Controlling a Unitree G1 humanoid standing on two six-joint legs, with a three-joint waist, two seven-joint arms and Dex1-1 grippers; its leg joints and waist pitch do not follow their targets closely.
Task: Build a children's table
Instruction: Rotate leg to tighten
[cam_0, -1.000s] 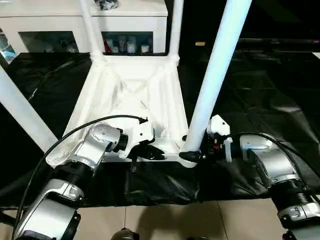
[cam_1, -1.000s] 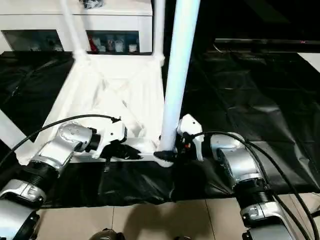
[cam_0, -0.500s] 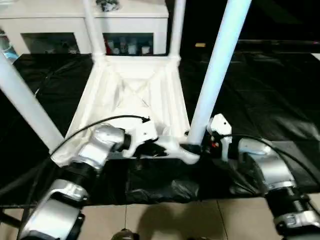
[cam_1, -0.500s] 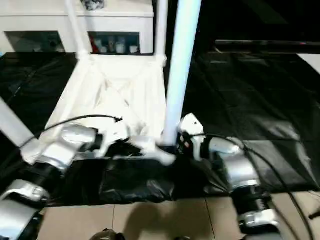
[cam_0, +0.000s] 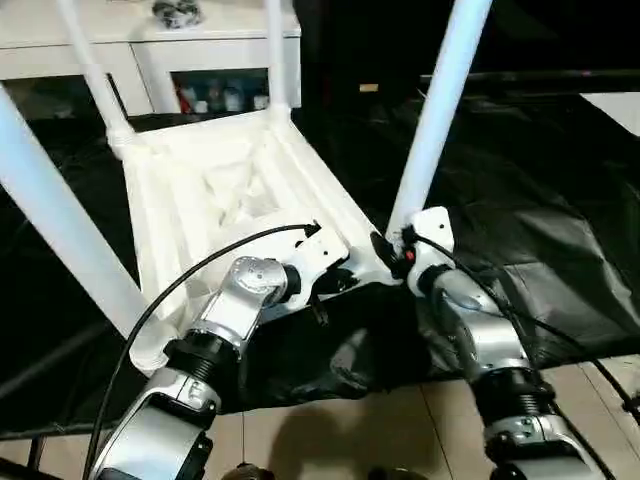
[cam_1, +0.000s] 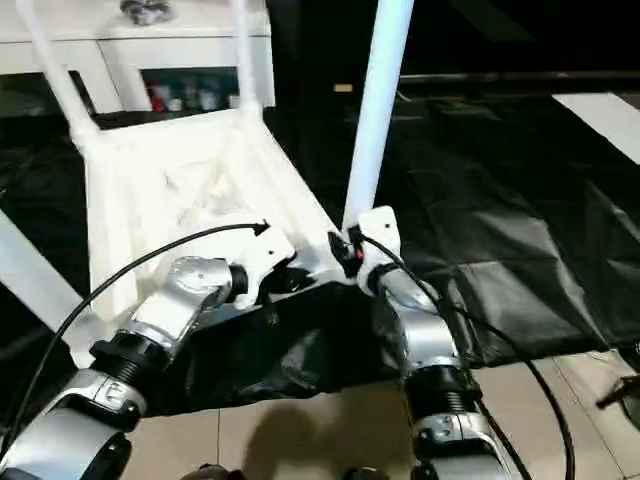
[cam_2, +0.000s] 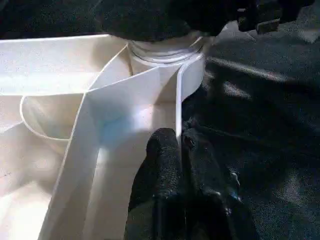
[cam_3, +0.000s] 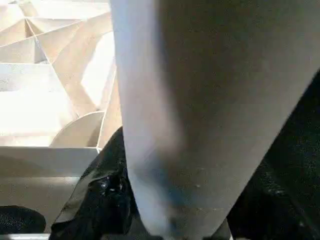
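In the left eye view the children's table (cam_0: 215, 190) lies upside down on the black-covered tabletop (cam_0: 530, 200), ribbed underside up, near the front edge. All four legs look seated in the corner sockets: the near right leg (cam_0: 437, 110), the near left leg (cam_0: 55, 220) and the two far legs (cam_0: 90, 70) all rise up out of the picture. So I judge the build nearly done; what seems left is checking the last leg is home and turning the table onto its feet. The slab's long axis runs away from the robot, skewed so the far end swings toward the robot's left; each leg's long axis stands roughly upright, the near ones leaning a little.

In the right eye view the left pincer (cam_1: 285, 280) sits at the near rim, and the right pincer (cam_1: 345, 252) is at the base of the near right leg.

In the left wrist view the left pincer's two black fingers (cam_2: 162, 170) are pinched closed on the thin rim wall of the slab, just below the corner socket (cam_2: 165, 55).

In the right wrist view the leg (cam_3: 200, 110) stands right in front of the camera, with a black finger (cam_3: 105, 195) pressed beside it; that pincer appears nearly closed beside the leg's foot.
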